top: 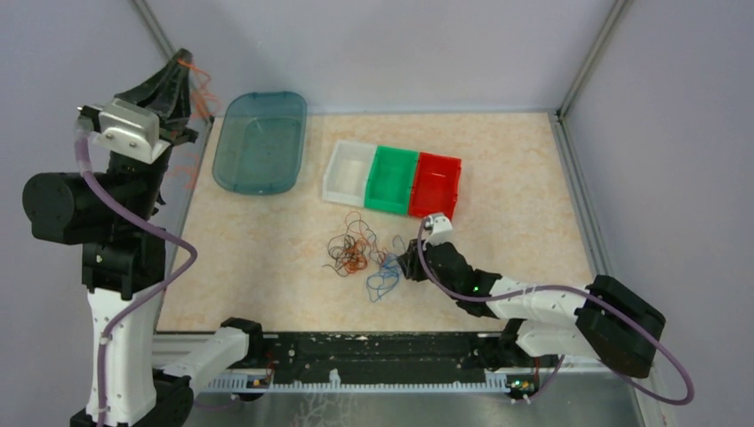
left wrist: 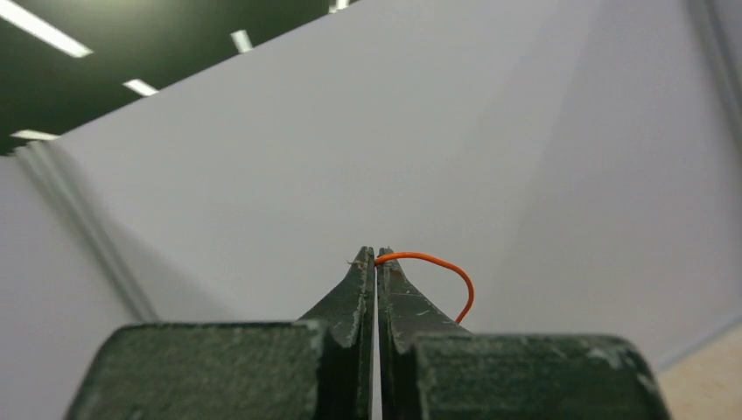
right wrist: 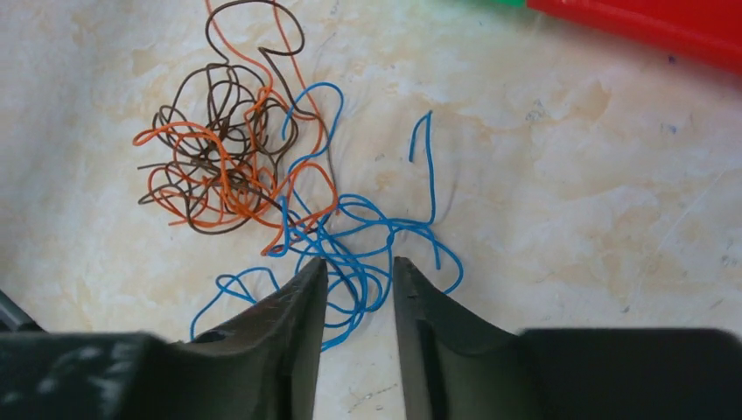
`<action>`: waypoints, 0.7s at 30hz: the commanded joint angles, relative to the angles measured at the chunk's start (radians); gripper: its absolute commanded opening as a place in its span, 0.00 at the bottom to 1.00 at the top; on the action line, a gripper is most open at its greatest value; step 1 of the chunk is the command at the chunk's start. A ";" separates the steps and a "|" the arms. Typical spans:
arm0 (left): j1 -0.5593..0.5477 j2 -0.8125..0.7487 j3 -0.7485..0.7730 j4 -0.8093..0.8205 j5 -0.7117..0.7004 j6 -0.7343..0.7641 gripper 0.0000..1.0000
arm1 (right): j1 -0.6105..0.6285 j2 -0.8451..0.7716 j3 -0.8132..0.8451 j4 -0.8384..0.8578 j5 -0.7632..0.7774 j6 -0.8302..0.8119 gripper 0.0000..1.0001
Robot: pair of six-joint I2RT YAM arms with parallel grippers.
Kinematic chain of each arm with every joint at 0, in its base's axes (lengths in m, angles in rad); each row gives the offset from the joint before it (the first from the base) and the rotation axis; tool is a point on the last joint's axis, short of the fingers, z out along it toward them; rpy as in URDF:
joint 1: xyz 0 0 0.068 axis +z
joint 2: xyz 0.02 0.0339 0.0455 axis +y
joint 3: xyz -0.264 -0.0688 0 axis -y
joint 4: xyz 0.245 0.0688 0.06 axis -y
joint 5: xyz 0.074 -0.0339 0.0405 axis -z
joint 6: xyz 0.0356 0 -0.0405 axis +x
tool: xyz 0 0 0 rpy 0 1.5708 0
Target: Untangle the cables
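One orange cable (left wrist: 430, 257) in left pincer (left wrist: 376, 255)

The cables (top: 356, 252) lie on the table (top: 533, 222) before the bins (top: 393, 181).

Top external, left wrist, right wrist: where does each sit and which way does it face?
Top external: above and behind the bases, looking down on table, red bin, teal tray, wire tangle; left arm, right arm show.
Left wrist: on the raised arm, facing a grey wall; left tool shut on orange wire.
Right wrist: low, facing down; right tool open astride blue wire.
Shared: top external and right wrist show wire tangle, red bin.
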 commanded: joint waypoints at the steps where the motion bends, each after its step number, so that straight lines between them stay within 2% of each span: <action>1: -0.005 -0.032 -0.017 -0.122 0.330 -0.151 0.02 | 0.011 -0.079 0.060 0.072 -0.064 -0.080 0.50; 4: -0.005 -0.039 -0.036 -0.145 0.407 -0.221 0.01 | 0.009 -0.143 0.122 0.053 -0.120 -0.148 0.72; 7: -0.005 -0.037 -0.040 -0.170 0.440 -0.244 0.00 | 0.005 -0.185 0.208 0.015 -0.175 -0.222 0.82; 12: -0.005 -0.030 -0.039 -0.201 0.501 -0.292 0.00 | -0.024 -0.203 0.324 -0.008 -0.343 -0.293 0.85; 21: -0.005 -0.031 -0.043 -0.207 0.610 -0.413 0.00 | -0.055 -0.129 0.460 0.042 -0.493 -0.320 0.86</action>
